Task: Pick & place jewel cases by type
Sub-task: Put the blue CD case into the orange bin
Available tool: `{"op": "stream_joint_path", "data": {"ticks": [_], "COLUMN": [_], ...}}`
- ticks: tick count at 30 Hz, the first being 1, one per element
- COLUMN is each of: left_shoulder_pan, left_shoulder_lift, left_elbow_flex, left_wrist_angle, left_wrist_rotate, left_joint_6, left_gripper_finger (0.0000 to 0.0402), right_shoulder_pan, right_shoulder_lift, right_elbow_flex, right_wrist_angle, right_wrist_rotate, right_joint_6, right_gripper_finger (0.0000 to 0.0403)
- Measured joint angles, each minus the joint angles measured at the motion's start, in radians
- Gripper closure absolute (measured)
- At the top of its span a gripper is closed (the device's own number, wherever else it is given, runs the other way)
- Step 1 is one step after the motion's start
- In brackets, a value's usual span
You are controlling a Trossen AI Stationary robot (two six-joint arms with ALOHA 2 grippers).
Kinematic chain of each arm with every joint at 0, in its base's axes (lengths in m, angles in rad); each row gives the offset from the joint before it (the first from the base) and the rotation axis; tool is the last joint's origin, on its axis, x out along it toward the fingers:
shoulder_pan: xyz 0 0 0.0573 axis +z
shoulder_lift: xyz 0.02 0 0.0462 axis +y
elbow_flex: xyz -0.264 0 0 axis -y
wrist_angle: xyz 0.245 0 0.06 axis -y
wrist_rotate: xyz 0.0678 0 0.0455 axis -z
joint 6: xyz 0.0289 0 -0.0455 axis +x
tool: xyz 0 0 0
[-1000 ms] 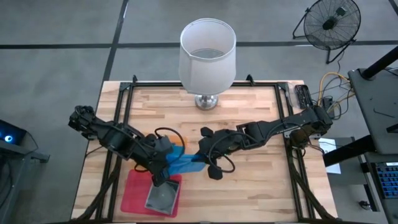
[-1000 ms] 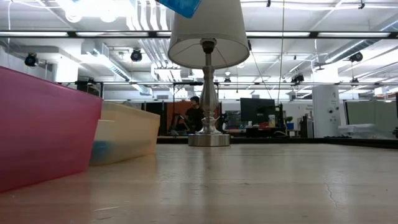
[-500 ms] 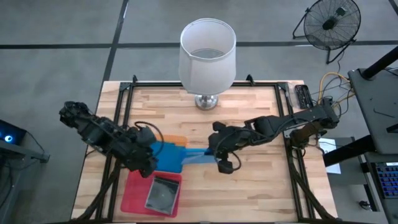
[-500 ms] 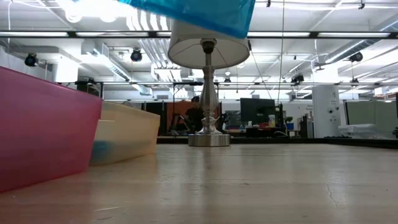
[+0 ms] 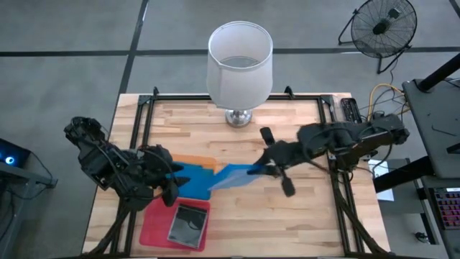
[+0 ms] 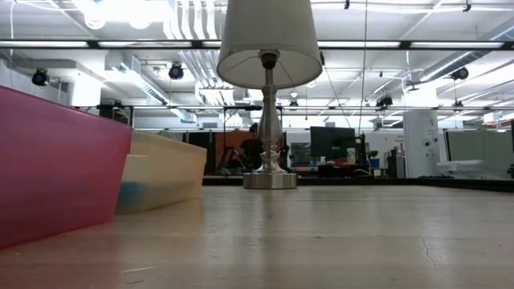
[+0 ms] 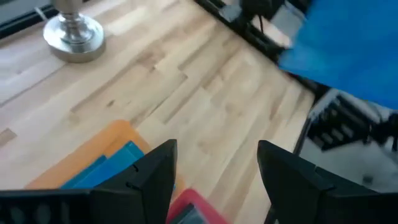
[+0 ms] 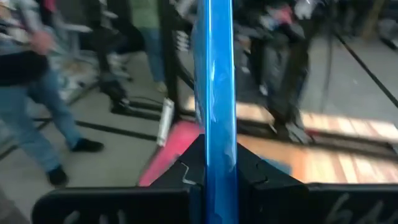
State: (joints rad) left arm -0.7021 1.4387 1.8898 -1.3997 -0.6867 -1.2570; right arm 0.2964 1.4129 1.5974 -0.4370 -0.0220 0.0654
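1. The right gripper (image 5: 257, 168) is clamped on a blue case (image 5: 233, 175), holding it above the middle of the surface (image 5: 309, 216), just right of the orange tray (image 5: 194, 162).
2. In the right wrist view the blue case (image 8: 213, 81) stands edge-on between the two dark fingers (image 8: 258, 171), which press on both its faces.
3. The left gripper (image 5: 169, 188) sits at the left of the surface, beside the trays, holding nothing; the left wrist view shows its fingers (image 7: 152, 177) spread apart with bare wood between them.
4. The orange tray holds more blue cases (image 5: 188, 180); the left wrist view shows them too (image 7: 106, 168).
5. The pink tray (image 5: 154, 223) lies nearest the front edge, touching the orange tray, with a dark grey case (image 5: 185, 224) flat inside it.
6. A lamp (image 5: 239, 65) with a white shade stands at the far edge of the surface, well apart from both grippers.
7. In the low view the pink tray (image 6: 56, 164) and orange tray (image 6: 165, 172) stand at the left, the lamp (image 6: 269, 104) in the middle; neither gripper shows there.
8. In the right wrist view, a person (image 8: 25, 87) stands on the floor beyond the surface.
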Motion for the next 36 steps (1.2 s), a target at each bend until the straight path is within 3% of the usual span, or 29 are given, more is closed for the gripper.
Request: {"op": "stream_joint_path", "data": {"ticks": [8, 13, 18, 23, 27, 32, 36], "left_shoulder_pan": [0.001, 0.001, 0.013, 0.037, 0.049, 0.062, 0.082], "left_shoulder_lift": [-0.021, -0.093, -0.189, -0.244, -0.241, -0.228, -0.228], "left_elbow_flex": [-0.081, -0.219, -0.447, -0.755, -0.982, -1.172, -1.229], "left_wrist_angle": [0.026, 0.22, 0.643, 1.294, 1.767, 2.086, 2.165], "left_wrist_rotate": [-0.031, -0.001, 0.045, 0.201, 0.263, 0.254, 0.252], "left_joint_6": [-0.162, -0.177, -0.16, -0.149, -0.265, -0.399, -0.459], "left_gripper_finger": [0.0197, 0.0197, 0.0197, 0.0197, 0.0197, 0.0197, 0.0197], "right_shoulder_pan": [0.089, 0.175, 0.255, 0.295, 0.301, 0.302, 0.301], "right_shoulder_lift": [-0.032, -0.025, 0.0, 0.022, 0.039, 0.044, 0.047], "right_elbow_flex": [0.0, 0.0, 0.0, 0.0, 0.0, 0.0, 0.0], "right_wrist_angle": [-0.006, -0.008, -0.045, -0.049, -0.063, -0.058, -0.059], "right_wrist_rotate": [-0.026, 0.007, 0.148, 0.265, 0.32, 0.343, 0.348], "right_joint_6": [-0.14, -0.213, -0.336, -0.5, -0.615, -0.711, -0.761], "right_gripper_finger": [0.0387, 0.0388, 0.0388, 0.0388, 0.0388, 0.0388, 0.0388]}}
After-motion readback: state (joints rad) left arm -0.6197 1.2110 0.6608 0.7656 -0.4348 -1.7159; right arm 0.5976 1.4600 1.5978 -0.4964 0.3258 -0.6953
